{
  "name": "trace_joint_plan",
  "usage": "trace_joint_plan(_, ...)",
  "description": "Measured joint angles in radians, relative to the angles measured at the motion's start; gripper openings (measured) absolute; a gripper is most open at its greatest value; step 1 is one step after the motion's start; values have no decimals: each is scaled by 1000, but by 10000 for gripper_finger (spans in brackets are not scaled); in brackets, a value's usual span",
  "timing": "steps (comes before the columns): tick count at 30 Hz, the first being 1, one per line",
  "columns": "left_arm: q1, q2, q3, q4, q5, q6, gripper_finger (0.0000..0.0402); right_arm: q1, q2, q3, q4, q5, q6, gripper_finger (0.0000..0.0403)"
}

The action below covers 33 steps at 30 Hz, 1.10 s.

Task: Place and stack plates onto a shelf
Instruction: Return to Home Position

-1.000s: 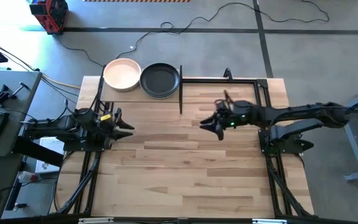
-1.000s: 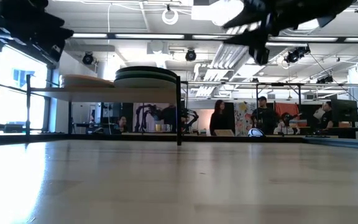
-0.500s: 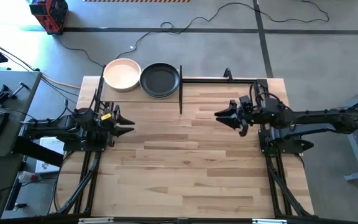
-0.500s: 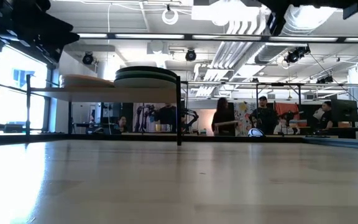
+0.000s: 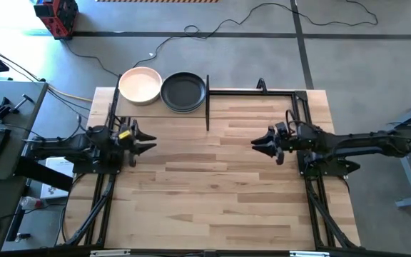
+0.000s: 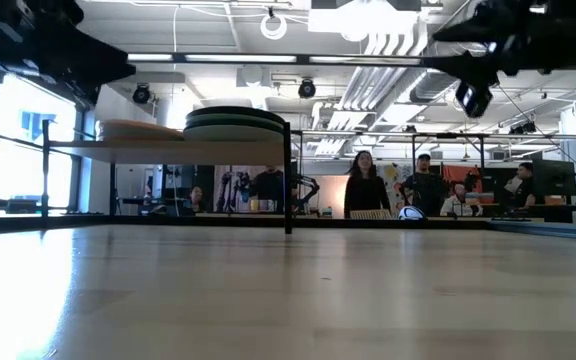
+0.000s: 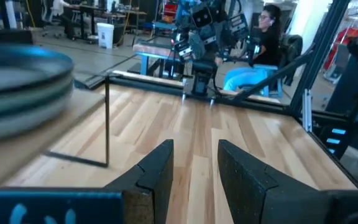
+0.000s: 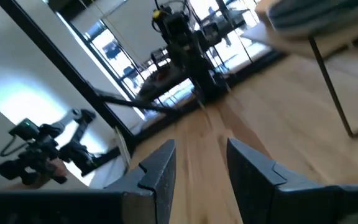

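High view: on the shelf (image 5: 207, 107) at the far left corner of the wooden table (image 5: 212, 193), a beige plate (image 5: 140, 86) tops one pile and a black plate (image 5: 184, 91) tops the pile beside it. The left gripper (image 5: 147, 143) hovers near the table's left edge, and the right gripper (image 5: 257, 143) hovers over its right half, well apart.

Low view: both piles rest on the raised board.

Left wrist view: the fingers (image 7: 156, 174) are spread, with nothing between them.

Right wrist view: this gripper's fingers are likewise parted and empty.
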Motion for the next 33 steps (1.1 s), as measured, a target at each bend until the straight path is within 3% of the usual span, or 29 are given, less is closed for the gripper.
trace_joint_plan(5, 0, -3, -114, 105, -1, -86, 115, 1, -12, -58, -56, 0, 0, 126)
trace_joint_plan(16, 0, -2, -182, 157, -51, -72, 115, 1, -198, -186, -193, 5, 0, 126)
trace_joint_plan(25, 0, -2, -184, 163, -49, 15, 115, 1, -357, -204, -349, 4, 0, 126)
trace_joint_plan(33, 0, -2, -184, 163, -47, -64, 115, 1, -484, -204, -403, 3, 0, 126)
